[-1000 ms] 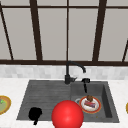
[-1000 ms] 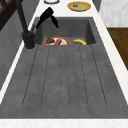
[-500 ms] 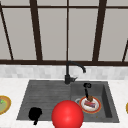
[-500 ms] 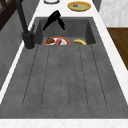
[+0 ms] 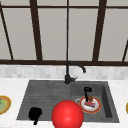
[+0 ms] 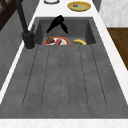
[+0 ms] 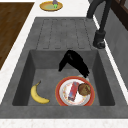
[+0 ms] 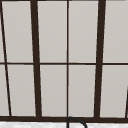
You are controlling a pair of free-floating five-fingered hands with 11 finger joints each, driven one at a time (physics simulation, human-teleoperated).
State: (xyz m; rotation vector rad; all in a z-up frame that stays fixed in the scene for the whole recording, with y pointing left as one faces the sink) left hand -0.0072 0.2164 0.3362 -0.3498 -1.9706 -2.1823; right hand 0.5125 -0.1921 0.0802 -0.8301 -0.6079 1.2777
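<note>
The right hand [image 5: 87, 92] hangs in the sink basin [image 7: 27, 72], its straight, relaxed fingers pointing down at the back rim of the red-rimmed plate [image 7: 60, 96], grasping nothing. The plate lies at the basin's faucet side, carrying a muffin [image 7: 84, 89] and a wrapped bar [image 7: 73, 90]. A banana [image 7: 37, 95] lies apart toward the basin's front wall. The left hand [image 5: 35, 114] hovers over the drainboard's front edge; I cannot tell its fingers. A red ball [image 5: 67, 115] sits beside it.

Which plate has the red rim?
The plate in the basin, under the right hand, holding food. The counter plates have yellow rims.
</note>
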